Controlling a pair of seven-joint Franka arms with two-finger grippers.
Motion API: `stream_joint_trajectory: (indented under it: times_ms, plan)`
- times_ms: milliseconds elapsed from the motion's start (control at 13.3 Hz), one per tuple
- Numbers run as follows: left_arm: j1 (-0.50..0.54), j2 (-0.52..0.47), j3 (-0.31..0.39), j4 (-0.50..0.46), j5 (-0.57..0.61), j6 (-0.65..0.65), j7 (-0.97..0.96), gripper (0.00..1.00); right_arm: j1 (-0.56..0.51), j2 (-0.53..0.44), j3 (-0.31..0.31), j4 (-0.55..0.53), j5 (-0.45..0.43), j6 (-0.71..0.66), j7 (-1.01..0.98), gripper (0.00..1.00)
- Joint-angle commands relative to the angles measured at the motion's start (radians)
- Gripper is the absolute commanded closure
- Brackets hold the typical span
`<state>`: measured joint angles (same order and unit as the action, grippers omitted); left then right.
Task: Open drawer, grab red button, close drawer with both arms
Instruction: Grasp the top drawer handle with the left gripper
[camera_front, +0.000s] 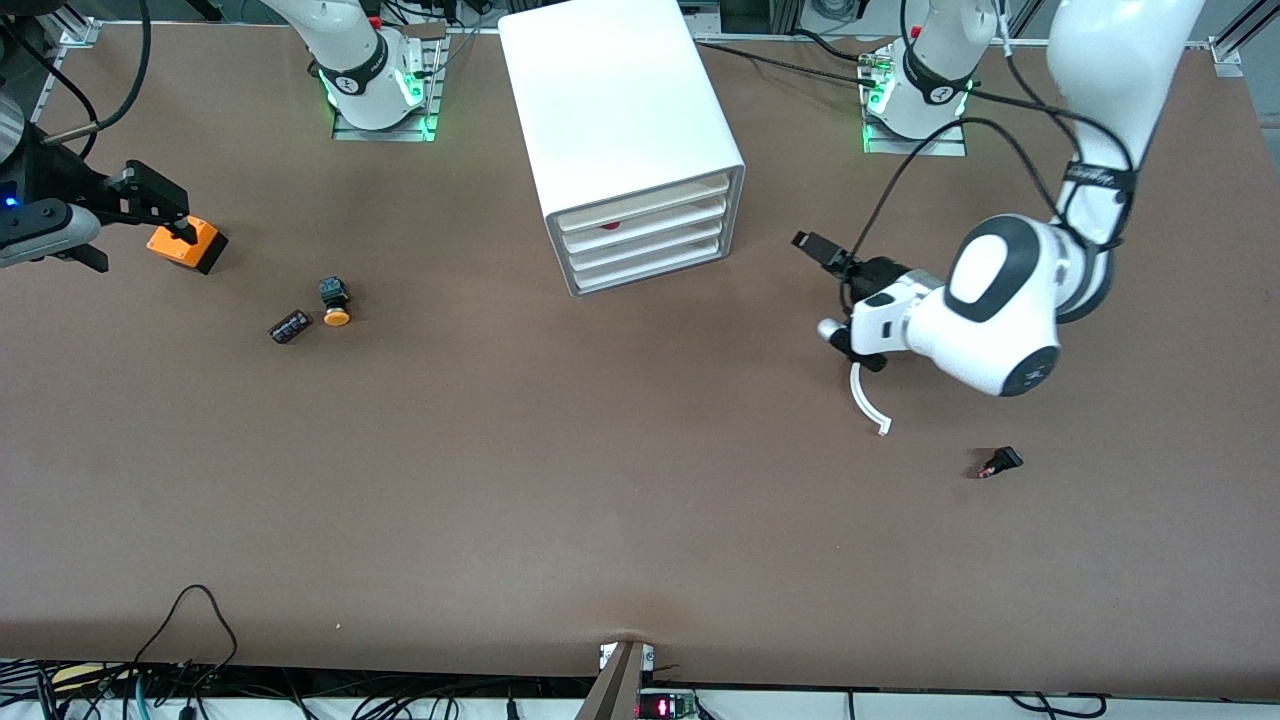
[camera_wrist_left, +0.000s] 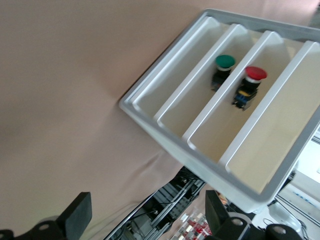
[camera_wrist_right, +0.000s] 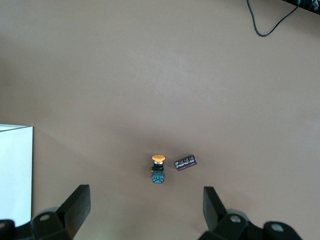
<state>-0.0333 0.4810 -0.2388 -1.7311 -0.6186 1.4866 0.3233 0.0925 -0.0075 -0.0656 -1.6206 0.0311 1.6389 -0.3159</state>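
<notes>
My left arm (camera_front: 1003, 318) comes from its base, folds at the elbow and lies low over the desk (camera_front: 600, 500), its wrist level; the left hand (camera_front: 812, 246) has its fingers (camera_wrist_left: 75, 216) spread apart, nothing between them. My right hand (camera_front: 150, 205) hangs over its own end of the desk, fingers (camera_wrist_right: 76, 204) spread wide, holding nothing
</notes>
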Motion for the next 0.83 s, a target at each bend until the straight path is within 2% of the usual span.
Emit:
stream_joint_trajectory:
  times_ms: [0,75,451,751]
  plan:
    - [-0.022,0.098,0.003,0.027,-0.139,0.007,0.086,0.01,-0.008,0.011,0.009,0.027,-0.008,-0.014,0.012,0.00]
    - [-0.036,0.132,0.003,0.028,-0.188,0.015,0.124,0.04,-0.008,0.011,0.009,0.027,-0.008,-0.016,0.012,0.00]
    - [-0.120,0.240,0.004,0.025,-0.416,0.037,0.291,0.07,-0.008,0.011,0.009,0.027,-0.007,-0.016,0.012,0.00]
    - [-0.160,0.271,0.004,0.025,-0.478,0.064,0.364,0.13,-0.008,0.011,0.009,0.027,-0.007,-0.016,0.012,0.00]
